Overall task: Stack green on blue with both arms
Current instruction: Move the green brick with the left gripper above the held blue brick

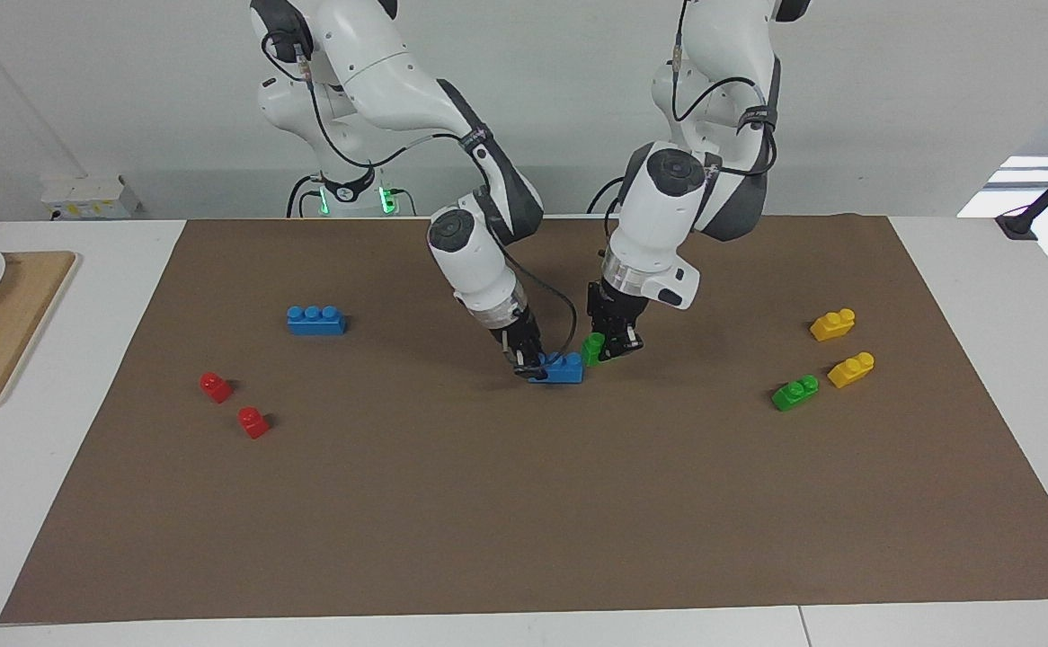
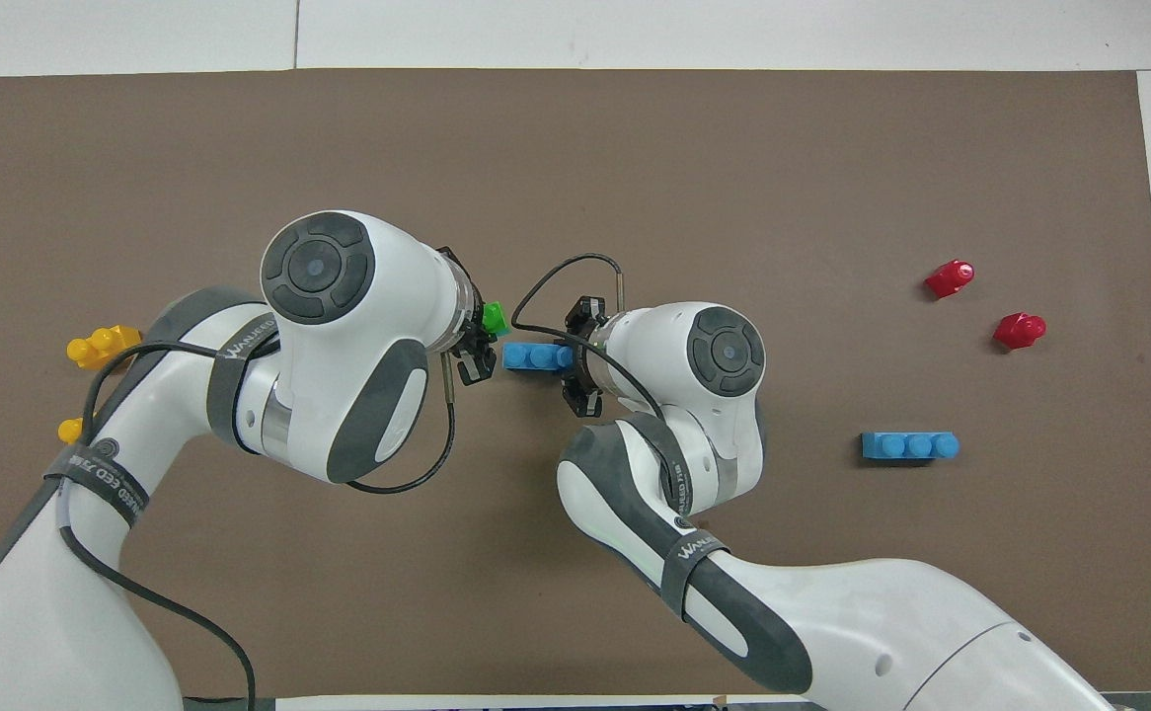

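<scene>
Now, done: left claw point(image 1: 612, 346) clamped on green brick point(image 1: 592, 349), mid-frame; right claw point(image 1: 531, 364) clamped on blue brick point(image 1: 563, 367);
left: seat green on blue

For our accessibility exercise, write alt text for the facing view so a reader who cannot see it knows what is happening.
Two white robot arms meet at mid-mat: the right gripper grips one end of a blue brick lying on the brown mat, while the left gripper holds a green brick at its other end. Another blue brick, another green brick, two red bricks and two yellow bricks lie scattered.
</scene>
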Robot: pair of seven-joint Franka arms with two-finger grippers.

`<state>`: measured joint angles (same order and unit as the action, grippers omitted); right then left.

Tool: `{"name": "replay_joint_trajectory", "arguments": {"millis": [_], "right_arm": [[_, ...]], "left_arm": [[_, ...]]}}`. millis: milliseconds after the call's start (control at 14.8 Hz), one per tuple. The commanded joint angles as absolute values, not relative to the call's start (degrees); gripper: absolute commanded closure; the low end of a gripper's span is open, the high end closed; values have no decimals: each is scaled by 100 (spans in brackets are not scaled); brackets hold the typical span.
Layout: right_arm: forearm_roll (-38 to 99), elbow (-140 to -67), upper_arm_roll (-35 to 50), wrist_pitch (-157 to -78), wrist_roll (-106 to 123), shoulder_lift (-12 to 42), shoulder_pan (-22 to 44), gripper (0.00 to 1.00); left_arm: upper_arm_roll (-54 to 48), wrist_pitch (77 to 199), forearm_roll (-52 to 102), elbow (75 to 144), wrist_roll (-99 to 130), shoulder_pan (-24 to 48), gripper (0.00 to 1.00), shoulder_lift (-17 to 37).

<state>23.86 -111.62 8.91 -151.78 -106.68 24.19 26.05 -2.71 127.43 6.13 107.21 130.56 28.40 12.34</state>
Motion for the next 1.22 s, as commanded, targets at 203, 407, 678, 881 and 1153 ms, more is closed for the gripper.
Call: {"name": "replay_joint_trajectory", "arguments": {"millis": [203,407,678,881,1153], "right_arm": [[2285,-11276,879,-15425,-10767,2522,2610,100],[2285,-11276,879,-15425,-10767,2514,2610,100],[2285,-11276,879,-15425,-10758,2514,2610,100],[2285,-11285,879,-15425,-10732,2514,2584,100],[2285,-11329,879,-15434,-10731,2514,2575,100]], "left_arm": [[-193,12972,650,10731,13114,3190,100,1450],[-193,13112,650,10889,13096,3278,100,1415],[-193,13218,642,10995,12938,3348,100,1459],[-193,13201,642,11039,12684,3357,100,1494],[-193,13263,642,11083,12298,3349,100,1494]]}}
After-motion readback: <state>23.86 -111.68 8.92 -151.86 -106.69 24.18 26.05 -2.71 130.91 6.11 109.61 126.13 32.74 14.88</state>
